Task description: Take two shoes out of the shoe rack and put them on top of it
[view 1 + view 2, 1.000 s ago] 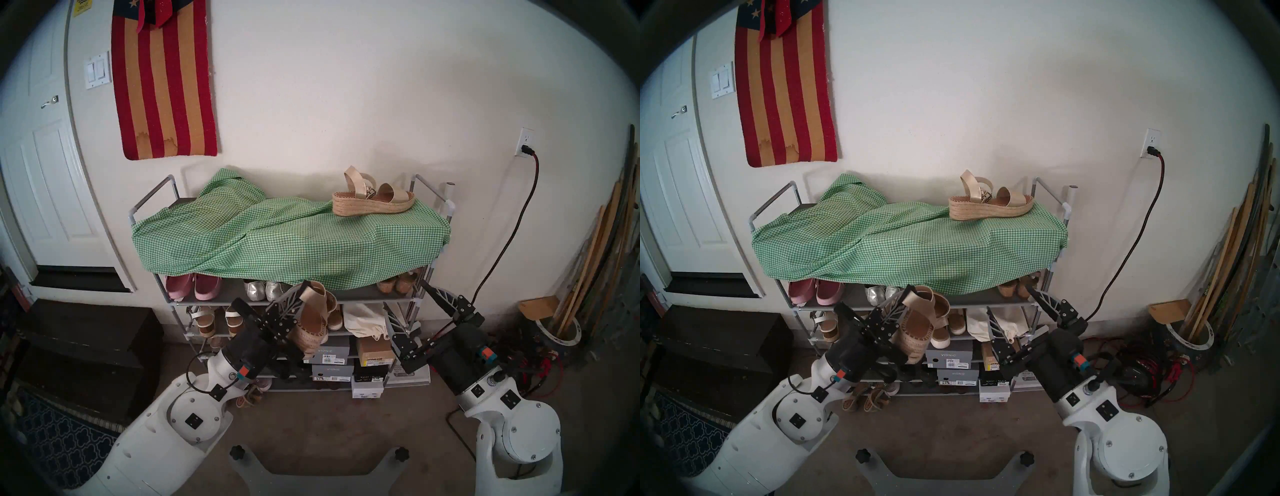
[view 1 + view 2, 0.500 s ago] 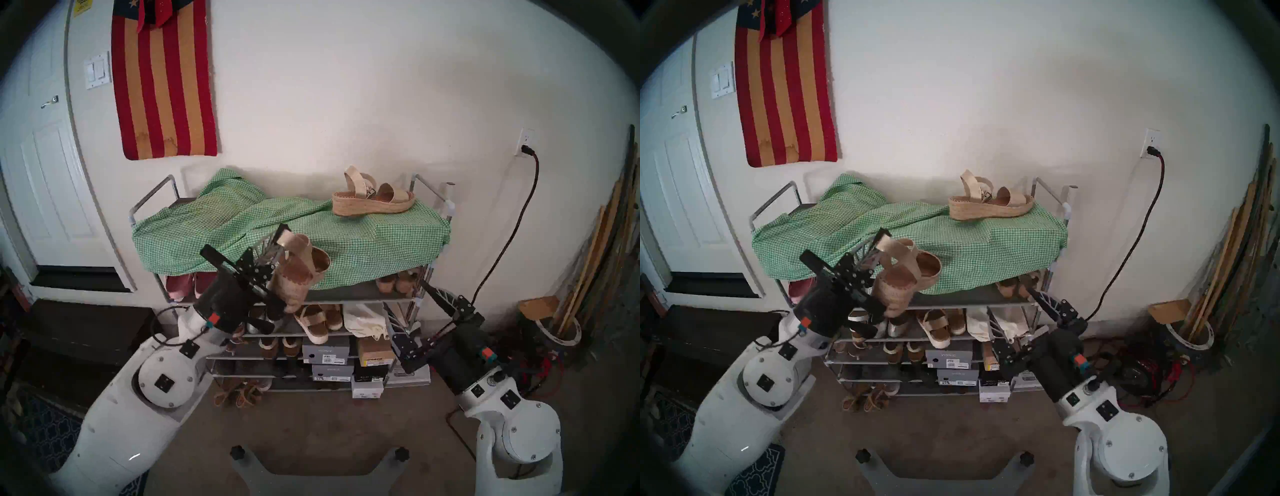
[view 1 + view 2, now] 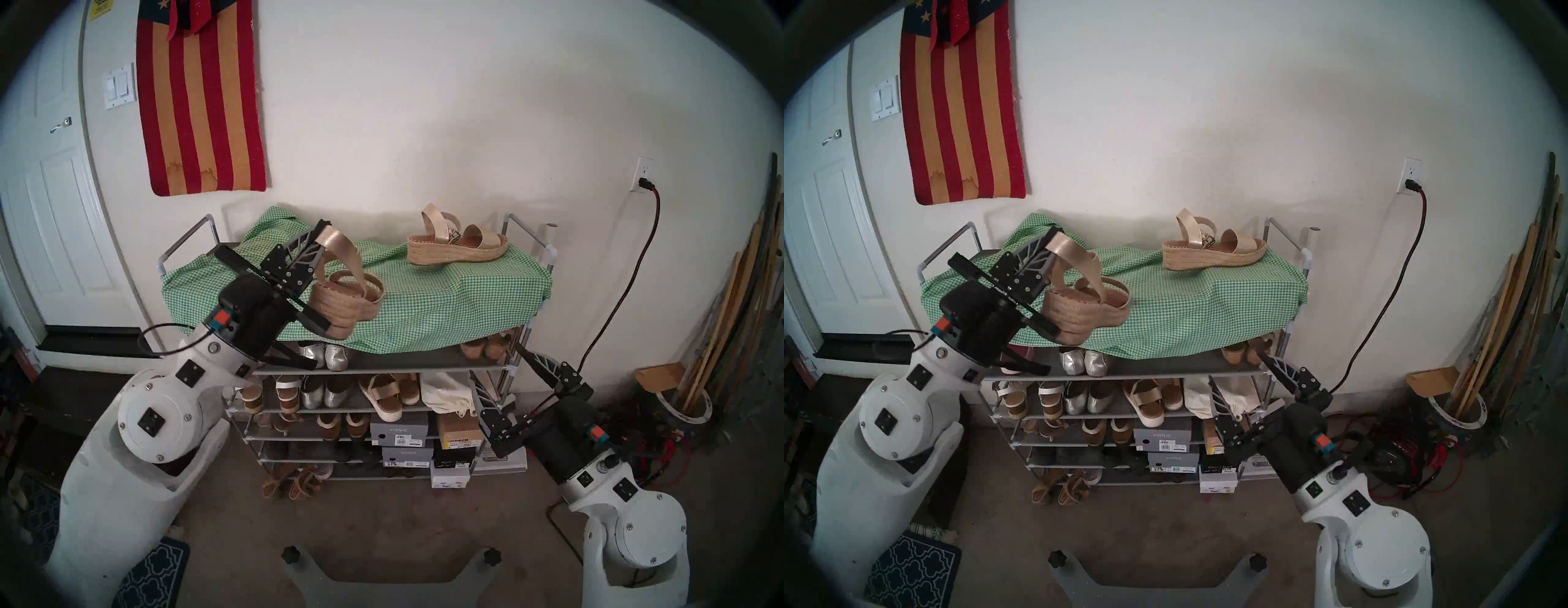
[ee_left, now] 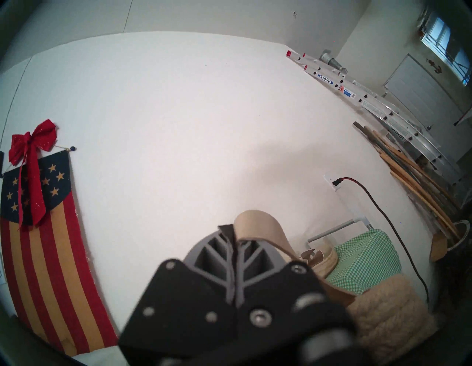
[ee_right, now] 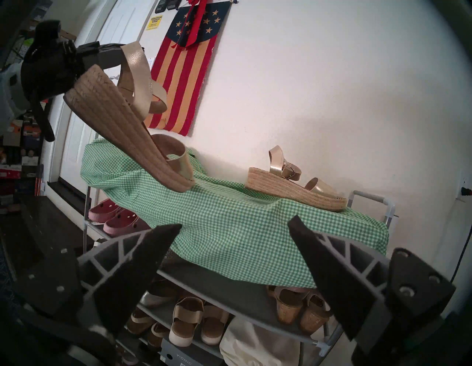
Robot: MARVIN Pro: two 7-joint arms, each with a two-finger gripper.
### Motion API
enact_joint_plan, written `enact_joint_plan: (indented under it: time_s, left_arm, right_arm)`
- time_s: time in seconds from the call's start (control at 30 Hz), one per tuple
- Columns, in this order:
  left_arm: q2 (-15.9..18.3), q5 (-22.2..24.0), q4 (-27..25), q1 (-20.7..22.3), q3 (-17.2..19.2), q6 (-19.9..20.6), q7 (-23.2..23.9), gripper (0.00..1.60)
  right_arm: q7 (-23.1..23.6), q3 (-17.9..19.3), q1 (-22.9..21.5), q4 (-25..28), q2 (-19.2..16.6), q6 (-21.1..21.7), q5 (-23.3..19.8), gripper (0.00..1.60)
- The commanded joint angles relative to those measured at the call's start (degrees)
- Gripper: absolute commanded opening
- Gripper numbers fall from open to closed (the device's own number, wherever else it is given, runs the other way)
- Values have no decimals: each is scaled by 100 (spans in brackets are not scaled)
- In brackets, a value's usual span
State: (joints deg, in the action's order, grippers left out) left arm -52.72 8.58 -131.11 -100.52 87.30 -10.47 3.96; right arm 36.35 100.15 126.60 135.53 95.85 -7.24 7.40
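Observation:
My left gripper is shut on the pale-gold ankle strap of one jute-soled platform sandal. The sandal hangs tilted, toe down, over the left half of the shoe rack's top. Its toe is at the green checked cloth; I cannot tell whether it touches. It also shows in the right wrist view. The matching sandal stands upright on the cloth at the top's right end. My right gripper is open and empty in front of the rack's right end, at second-shelf height.
The lower shelves hold silver flats, white-soled sandals, cork wedges, a white bag and shoe boxes. A dark chest stands at the left. A power cable and a bucket of wooden sticks are at the right.
My left arm has risen with the sandal from in front of the lower shelves to over the left half of the rack's top. The right arm has not moved.

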Motion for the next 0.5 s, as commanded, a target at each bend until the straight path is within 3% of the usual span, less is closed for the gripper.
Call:
enact_joint_plan:
  time_s: [0.0, 0.07, 0.27, 0.47]
  left_arm:
    - [208, 715, -273, 221, 302, 732, 119, 0]
    - [187, 860, -85, 635, 305, 1036, 55, 0]
    - [85, 1047, -47, 993, 595, 1734, -108, 0]
    - [119, 1095, 138, 1327, 718, 1983, -268, 0]
  right_arm:
    - [10, -20, -11, 0, -16, 13, 34, 160]
    - [10, -21, -11, 0, -14, 13, 38, 160]
    - [9, -20, -10, 1, -9, 9, 45, 160]
    - [8, -19, -9, 1, -5, 6, 52, 160]
